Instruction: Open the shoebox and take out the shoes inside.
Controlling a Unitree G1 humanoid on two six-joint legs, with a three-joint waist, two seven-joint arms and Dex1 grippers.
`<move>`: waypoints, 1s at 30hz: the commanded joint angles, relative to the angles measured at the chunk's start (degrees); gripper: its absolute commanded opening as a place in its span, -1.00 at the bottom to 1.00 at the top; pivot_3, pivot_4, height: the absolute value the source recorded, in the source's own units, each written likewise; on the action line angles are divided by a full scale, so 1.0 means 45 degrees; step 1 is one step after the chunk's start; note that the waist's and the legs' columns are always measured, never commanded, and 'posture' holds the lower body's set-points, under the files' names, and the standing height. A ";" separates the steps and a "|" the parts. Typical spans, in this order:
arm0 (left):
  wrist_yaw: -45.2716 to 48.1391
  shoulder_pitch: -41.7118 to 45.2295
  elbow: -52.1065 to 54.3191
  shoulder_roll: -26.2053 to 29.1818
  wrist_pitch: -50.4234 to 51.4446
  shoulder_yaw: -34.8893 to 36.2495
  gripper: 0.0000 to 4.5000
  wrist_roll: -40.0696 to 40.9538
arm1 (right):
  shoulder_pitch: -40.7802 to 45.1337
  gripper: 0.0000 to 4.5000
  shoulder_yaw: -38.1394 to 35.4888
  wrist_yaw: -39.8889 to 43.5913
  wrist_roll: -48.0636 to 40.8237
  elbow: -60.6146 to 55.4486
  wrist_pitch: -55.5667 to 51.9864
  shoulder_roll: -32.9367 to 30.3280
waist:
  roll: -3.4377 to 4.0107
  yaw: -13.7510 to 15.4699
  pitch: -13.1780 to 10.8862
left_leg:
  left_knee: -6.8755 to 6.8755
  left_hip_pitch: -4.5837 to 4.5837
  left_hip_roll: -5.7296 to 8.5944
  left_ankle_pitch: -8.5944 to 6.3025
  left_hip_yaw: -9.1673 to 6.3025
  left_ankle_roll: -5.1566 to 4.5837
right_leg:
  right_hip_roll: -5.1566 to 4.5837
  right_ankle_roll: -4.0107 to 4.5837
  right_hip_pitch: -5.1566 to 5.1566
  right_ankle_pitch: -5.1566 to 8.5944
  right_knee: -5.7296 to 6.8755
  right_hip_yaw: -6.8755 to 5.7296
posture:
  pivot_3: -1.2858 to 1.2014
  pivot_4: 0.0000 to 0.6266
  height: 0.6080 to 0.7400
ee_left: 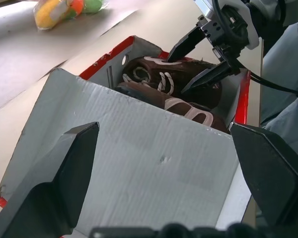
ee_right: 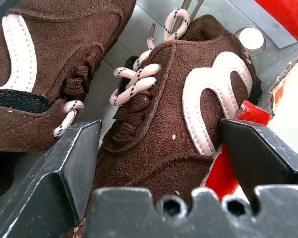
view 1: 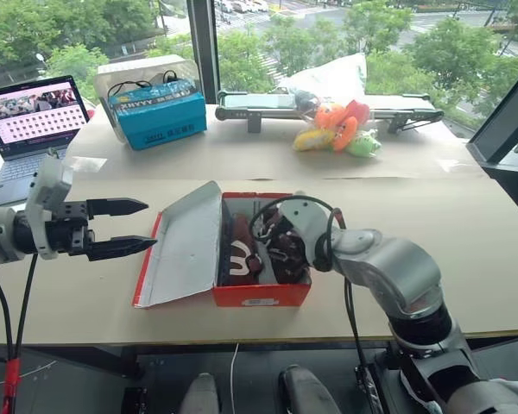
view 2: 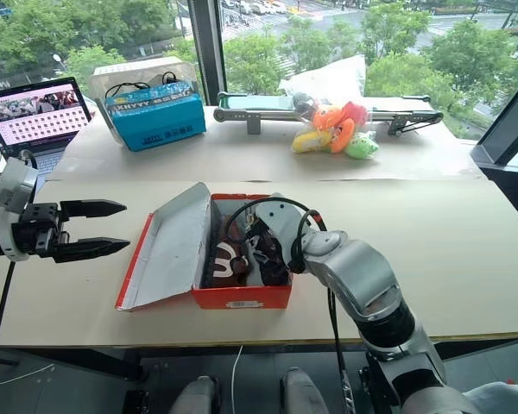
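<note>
Centrally on the table (view 1: 466, 250): red shoebox (view 1: 261, 296), lid swung open toward the robot's left, grey inside up. Inside the shoebox: two brown shoes (ee_right: 174, 124). Reaching into the shoebox: right gripper (ee_left: 201, 62), fingers apart, straddling one shoe, not clamped. Beside the shoebox's lid: left gripper (view 1: 125, 227), fingers apart, empty.
</note>
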State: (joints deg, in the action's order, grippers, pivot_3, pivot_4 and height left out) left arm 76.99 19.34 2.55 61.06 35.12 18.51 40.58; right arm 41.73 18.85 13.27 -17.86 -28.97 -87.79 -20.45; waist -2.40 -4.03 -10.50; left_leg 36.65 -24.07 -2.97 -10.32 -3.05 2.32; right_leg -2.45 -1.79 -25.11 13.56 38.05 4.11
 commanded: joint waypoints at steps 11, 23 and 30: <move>-0.0139 0.0234 0.0387 0.0084 -0.0008 0.0357 1.00 0.0213 | -0.0304 -0.51 0.0572 0.0234 0.0327 0.0680 0.0099 -0.0194 | -0.0032 -0.0002 0.0020 | 0.0000 0.0024 -0.0001 0.0000 0.0001 0.0000 | 0.0000 0.0005 0.0019 0.0004 0.0000 0.0000 | 0.03 -0.52 0.41; -0.0195 0.0420 0.0400 0.0104 0.0038 0.0264 1.00 0.0291 | 0.0036 -0.98 0.0373 0.0168 0.0552 0.0546 -0.0115 -0.0162 | -0.0043 0.0007 0.0027 | 0.0000 0.0025 -0.0001 0.0000 0.0001 0.0000 | -0.0001 0.0004 0.0020 0.0004 -0.0001 0.0000 | 0.03 -0.52 0.41; -0.0129 0.0628 0.0227 0.0076 -0.0035 0.0075 1.00 0.0161 | 0.1312 -0.98 -0.0747 0.0204 0.0465 0.0218 -0.0927 0.0528 | -0.0036 0.0005 0.0022 | 0.0000 0.0006 -0.0001 0.0000 0.0001 0.0000 | 0.0001 0.0005 -0.0004 0.0003 0.0002 -0.0001 | 0.03 -0.52 0.41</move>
State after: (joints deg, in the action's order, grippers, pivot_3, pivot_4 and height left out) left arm 76.06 20.85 2.99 61.06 35.27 18.52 40.82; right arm 45.90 18.20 13.64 -14.83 -26.88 -90.78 -19.08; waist -2.56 -4.01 -10.40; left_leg 36.65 -24.13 -2.97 -10.32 -3.05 2.32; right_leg -2.45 -1.77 -25.20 13.57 38.06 4.11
